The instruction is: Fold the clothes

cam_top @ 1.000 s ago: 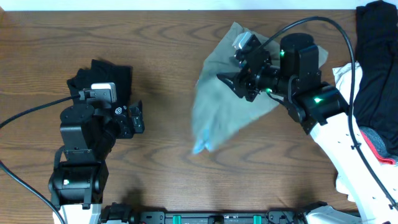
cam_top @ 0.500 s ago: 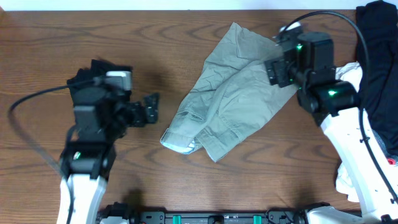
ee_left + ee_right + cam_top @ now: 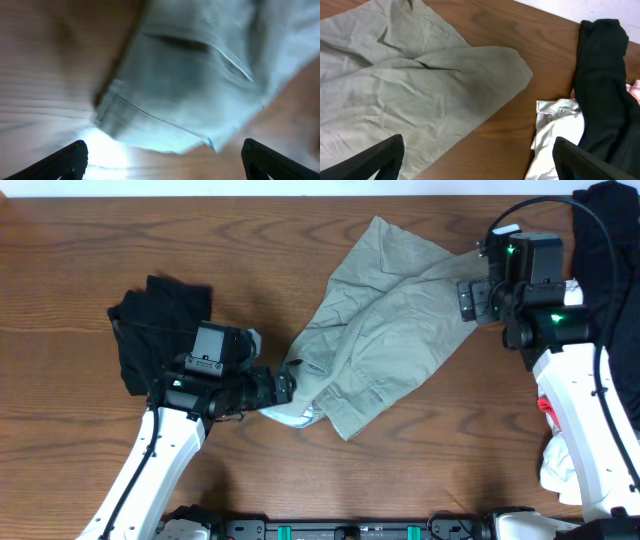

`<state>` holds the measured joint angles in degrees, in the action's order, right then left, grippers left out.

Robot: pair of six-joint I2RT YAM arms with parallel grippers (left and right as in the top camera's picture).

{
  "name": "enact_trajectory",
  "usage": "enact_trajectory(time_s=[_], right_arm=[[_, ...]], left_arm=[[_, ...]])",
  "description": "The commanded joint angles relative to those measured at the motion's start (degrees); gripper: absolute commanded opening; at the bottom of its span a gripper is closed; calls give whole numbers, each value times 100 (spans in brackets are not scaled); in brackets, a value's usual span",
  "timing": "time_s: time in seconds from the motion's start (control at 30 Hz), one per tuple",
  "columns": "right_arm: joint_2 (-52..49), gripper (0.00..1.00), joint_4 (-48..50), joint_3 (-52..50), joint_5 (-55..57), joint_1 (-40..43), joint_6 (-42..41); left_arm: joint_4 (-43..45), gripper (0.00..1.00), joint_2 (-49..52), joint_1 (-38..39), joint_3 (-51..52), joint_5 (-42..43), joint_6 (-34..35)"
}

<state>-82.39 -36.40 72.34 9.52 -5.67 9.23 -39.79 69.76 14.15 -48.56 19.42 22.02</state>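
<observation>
Dark wood-grain tabletop [image 3: 250, 240] carried everything I had to work with. At its middle lay the khaki-green shorts [image 3: 385, 340], wrinkled and partly doubled over themselves. I judged them light and limp: cloth that would sag and bunch if pinched mid-panel. The stitched hem or waistband, where the fabric runs thicker, looked the better hold. My left claw [image 3: 162, 160] stood wide at their lower-left corner with nothing between its fingers — whether it touched the cloth I could not tell. My right claw [image 3: 477, 160] was likewise spread wide and empty, over their right edge. Further out, a black garment [image 3: 160, 315] sat at the left, and a heap [image 3: 605, 250] of black and white clothes lay at the right.
</observation>
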Motion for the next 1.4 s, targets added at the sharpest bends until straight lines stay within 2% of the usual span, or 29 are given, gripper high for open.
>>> enact_trajectory(time_s=[0.0, 0.17, 0.57, 0.63, 0.67, 0.7, 0.77, 0.8, 0.97, 1.07, 1.1, 1.13, 1.2, 1.37], right_arm=[[-13, 93, -26, 17, 4, 42, -107], [-13, 94, -120, 17, -101, 39, -107], [-13, 97, -247, 17, -116, 39, -105], [-13, 97, -284, 17, -116, 39, -105], [-13, 97, -297, 17, -116, 42, -105], [-13, 97, -304, 17, -114, 42, -105], [-13, 97, -304, 17, -116, 42, -105], [-13, 96, -306, 17, -116, 39, -105], [-13, 96, -306, 17, -114, 42, -105], [-13, 97, -317, 17, -114, 42, -105], [-13, 97, -330, 17, -114, 42, -105], [-13, 97, -358, 17, -116, 42, -105], [-13, 97, -374, 17, -116, 42, -105], [-13, 97, -367, 17, -118, 39, -107]], left_arm=[[188, 98, 76, -9, -39, -824, 516], [393, 98, 577, -9, -31, -608, 619], [1665, 100, 2159, -37, -33, 997, 616], [1694, 66, 2197, -37, -33, 1019, 616], [1725, 43, 2197, -37, -33, 1016, 612], [1757, 29, 2197, -35, -33, 1016, 610], [1832, 19, 2197, -37, -33, 1012, 610], [1856, 6, 2192, -35, -33, 1014, 612], [1947, 6, 2087, -37, -219, 979, 216], [1569, 6, 1888, -61, -437, 697, -35], [1386, 17, 1784, -103, -483, 262, -105], [1263, 40, 1655, -177, -505, -356, -127], [1333, 56, 1488, -348, -505, -907, -358], [2015, 56, 1554, -857, -505, -962, -1624]])
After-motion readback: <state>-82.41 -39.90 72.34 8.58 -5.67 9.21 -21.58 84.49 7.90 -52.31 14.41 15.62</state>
